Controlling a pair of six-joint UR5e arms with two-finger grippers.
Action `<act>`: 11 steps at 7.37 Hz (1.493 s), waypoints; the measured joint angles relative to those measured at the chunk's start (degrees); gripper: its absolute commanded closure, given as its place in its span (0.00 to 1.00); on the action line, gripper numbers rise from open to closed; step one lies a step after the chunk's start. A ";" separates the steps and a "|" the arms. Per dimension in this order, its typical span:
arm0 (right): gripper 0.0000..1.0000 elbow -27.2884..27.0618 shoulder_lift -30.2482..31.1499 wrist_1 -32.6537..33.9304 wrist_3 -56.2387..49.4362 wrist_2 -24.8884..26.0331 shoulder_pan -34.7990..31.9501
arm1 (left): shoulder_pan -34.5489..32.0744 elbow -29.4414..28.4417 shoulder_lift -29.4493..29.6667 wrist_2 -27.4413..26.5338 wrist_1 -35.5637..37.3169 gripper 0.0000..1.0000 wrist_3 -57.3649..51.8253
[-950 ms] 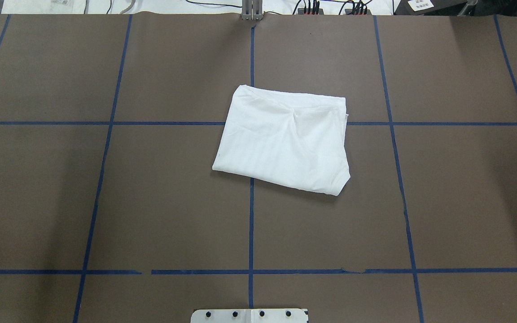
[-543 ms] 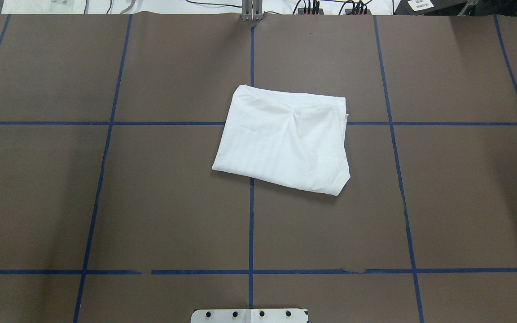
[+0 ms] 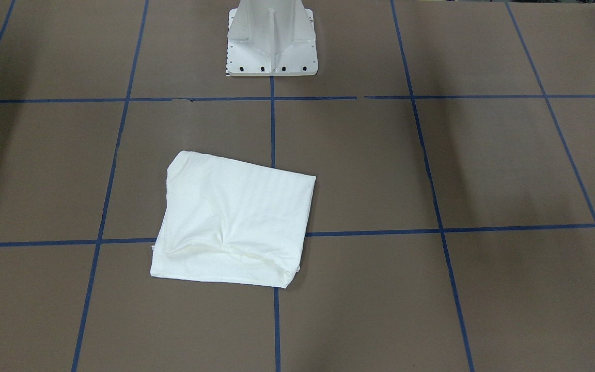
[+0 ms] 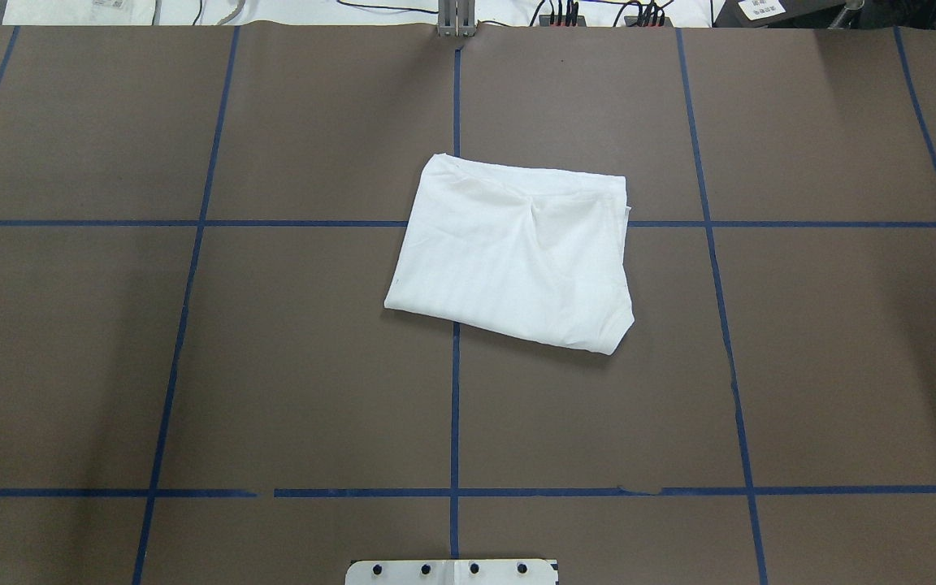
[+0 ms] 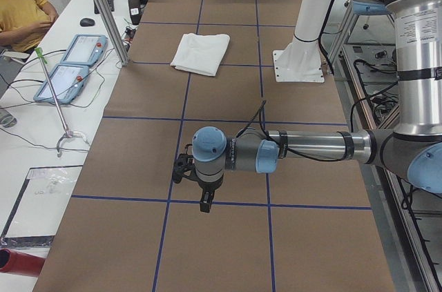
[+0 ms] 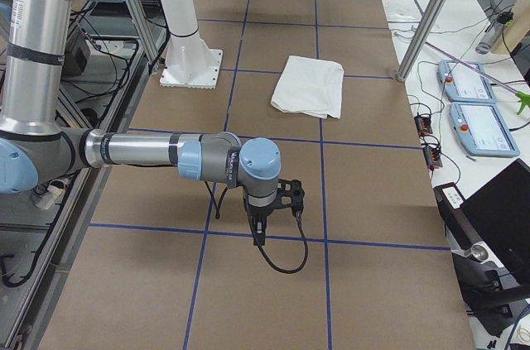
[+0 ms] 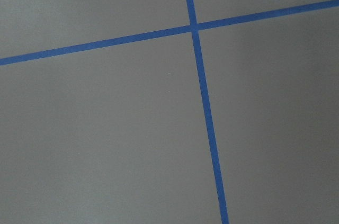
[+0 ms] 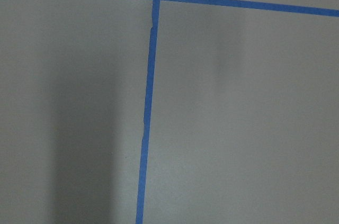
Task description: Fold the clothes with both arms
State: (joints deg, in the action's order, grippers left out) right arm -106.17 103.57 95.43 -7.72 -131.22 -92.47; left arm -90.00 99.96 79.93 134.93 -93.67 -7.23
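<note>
The T-shirt (image 4: 513, 256) lies folded into a compact, slightly skewed rectangle near the middle of the bench (image 4: 273, 382), across a crossing of blue tape lines (image 4: 454, 406). No layer trails out, so folding appears complete. The left gripper (image 5: 205, 201) and right gripper (image 6: 258, 232) hang above opposite ends of the bench, well apart from the cloth, probably parked. Only side views show them, so whether either is open or closed cannot be determined. Bare surface borders all four shirt edges, giving approach room.
</note>
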 measured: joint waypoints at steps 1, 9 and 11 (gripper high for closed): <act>0.00 0.11 -0.03 -0.44 0.11 -0.11 -0.03 | 0.00 0.16 0.00 0.19 -0.13 0.00 0.00; 0.00 -0.43 0.09 -2.27 -0.49 -0.25 -0.08 | 0.08 0.46 0.08 0.33 -0.20 0.00 0.02; 0.00 -0.44 0.22 -2.27 -0.41 -0.33 -0.08 | 0.06 0.49 0.18 0.34 -0.20 0.00 0.02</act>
State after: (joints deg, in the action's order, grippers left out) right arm -106.61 103.79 93.17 -8.12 -131.56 -92.55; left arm -89.94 100.45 80.11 135.26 -93.87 -7.21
